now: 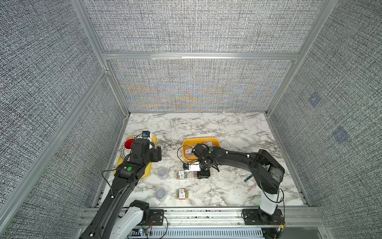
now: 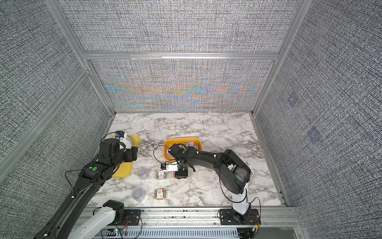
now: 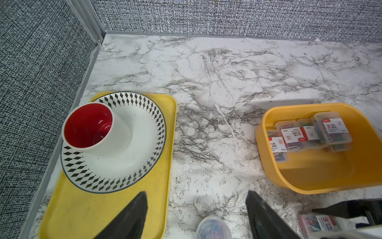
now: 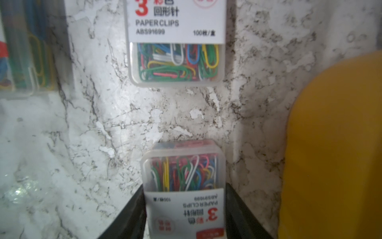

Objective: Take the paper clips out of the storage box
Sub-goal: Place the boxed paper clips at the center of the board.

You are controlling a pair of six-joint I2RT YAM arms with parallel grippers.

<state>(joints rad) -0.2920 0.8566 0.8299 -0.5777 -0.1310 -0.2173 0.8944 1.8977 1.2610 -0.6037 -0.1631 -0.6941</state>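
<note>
Marble tabletop (image 1: 227, 128) carries the storage box (image 1: 186, 148) near its middle, with the right arm reaching beside it. Right gripper (image 4: 184, 186) has its jaws closed against the long sides of one case (image 4: 182, 169) of paper clips, outside the box wall and low over the marble; whether it rests down cannot be told. Its long axis runs straight out from the gripper toward a second case (image 4: 175, 62) lying ahead. Most remaining cases (image 3: 306, 132) sit in the box, nearer the right arm. Left gripper (image 3: 196, 192) hangs spread and empty.
</note>
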